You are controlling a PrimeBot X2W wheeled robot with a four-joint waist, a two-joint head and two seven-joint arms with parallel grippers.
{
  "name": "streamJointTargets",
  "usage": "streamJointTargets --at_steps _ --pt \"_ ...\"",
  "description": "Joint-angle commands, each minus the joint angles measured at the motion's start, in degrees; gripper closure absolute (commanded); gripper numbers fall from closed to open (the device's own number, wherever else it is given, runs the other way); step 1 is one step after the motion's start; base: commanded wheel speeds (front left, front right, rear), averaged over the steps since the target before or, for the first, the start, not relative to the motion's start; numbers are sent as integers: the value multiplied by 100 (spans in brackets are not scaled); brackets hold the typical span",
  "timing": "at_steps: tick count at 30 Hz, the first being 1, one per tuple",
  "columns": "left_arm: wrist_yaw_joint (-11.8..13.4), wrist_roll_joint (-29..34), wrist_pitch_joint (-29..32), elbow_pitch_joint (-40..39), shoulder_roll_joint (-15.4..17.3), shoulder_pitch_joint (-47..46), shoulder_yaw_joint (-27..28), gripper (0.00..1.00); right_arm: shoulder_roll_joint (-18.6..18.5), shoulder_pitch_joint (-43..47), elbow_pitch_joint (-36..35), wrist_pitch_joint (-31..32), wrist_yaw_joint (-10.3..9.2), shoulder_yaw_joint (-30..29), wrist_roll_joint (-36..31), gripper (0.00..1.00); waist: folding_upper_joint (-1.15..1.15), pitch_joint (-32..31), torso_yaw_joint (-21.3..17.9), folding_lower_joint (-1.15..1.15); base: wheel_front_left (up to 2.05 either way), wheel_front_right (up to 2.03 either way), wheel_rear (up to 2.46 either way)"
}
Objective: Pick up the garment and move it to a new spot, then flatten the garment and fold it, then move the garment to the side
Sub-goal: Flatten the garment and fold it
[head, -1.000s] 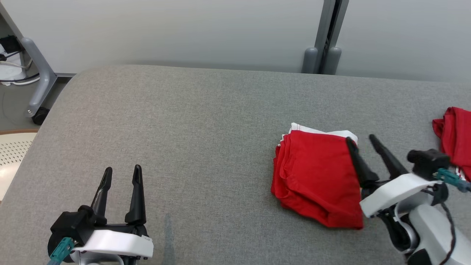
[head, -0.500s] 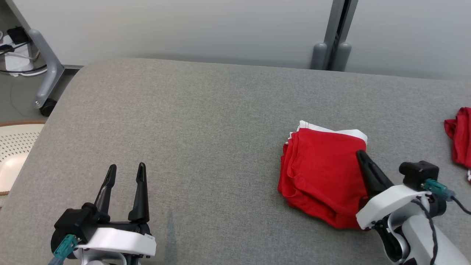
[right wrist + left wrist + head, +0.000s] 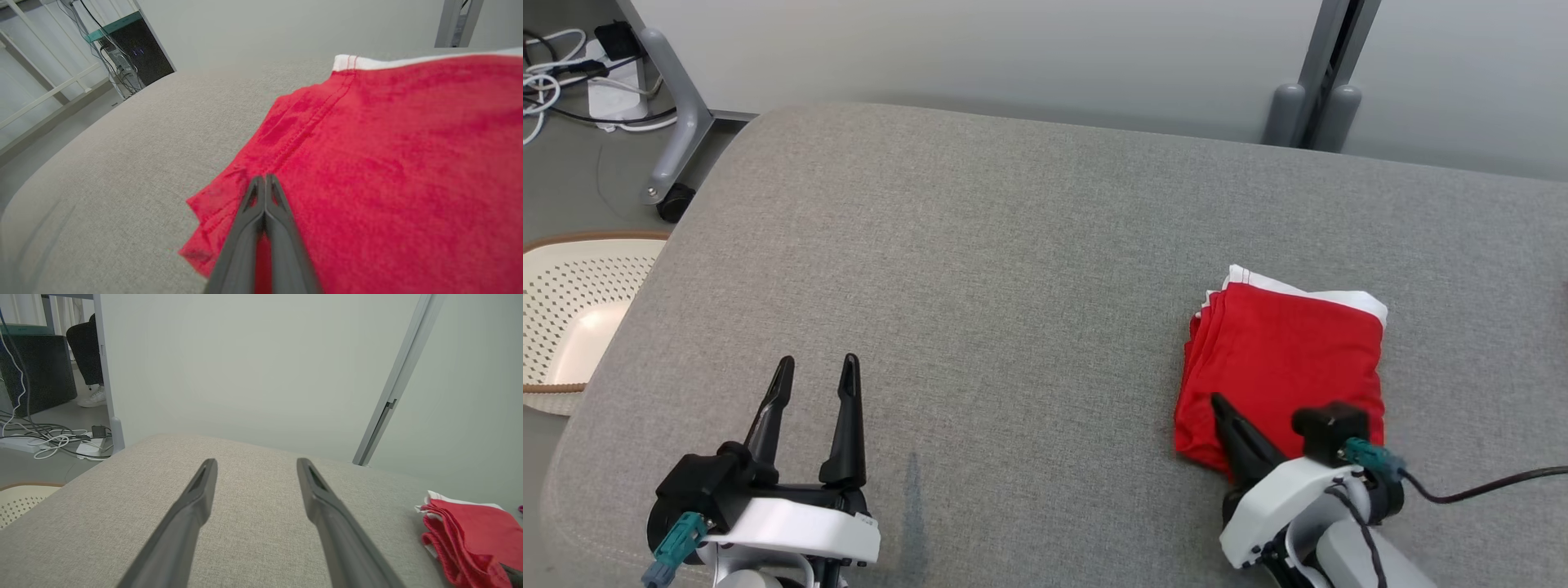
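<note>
Right claw point(image 3: 1218, 402) closed, fingers pressed together over near-left corner of folded red garment point(image 3: 1290, 351); pinch on cloth not discernible; garment lies at right of grey padded surface point(image 3: 1013, 269); left claw point(image 3: 818, 361) spread wide, empty, near left.

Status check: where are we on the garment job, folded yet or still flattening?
Done: the garment lies folded in a neat stack on the grey pad. In hand: the right gripper is shut at its near left corner; whether it pinches cloth I cannot tell. The left gripper hangs open, apart from it. Left: moving the garment to the side.
</note>
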Motion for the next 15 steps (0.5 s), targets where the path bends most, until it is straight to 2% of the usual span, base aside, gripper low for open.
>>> streamJointTargets --at_steps 1,8,15 --pt "8 -18 2 -10 21 -78 5 0 23 80 -39 -28 1 105 27 100 0 15 18 0 0 0 0" --pt "40 -34 2 -13 20 -65 -13 0 132 129 -340 -29 1 449 61 100 0 12 -40 0 0 0 0" --pt "30 50 2 -23 21 10 54 0 -79 237 -1147 -28 1 -144 -134 100 0 -66 -361 0 0 0 0"
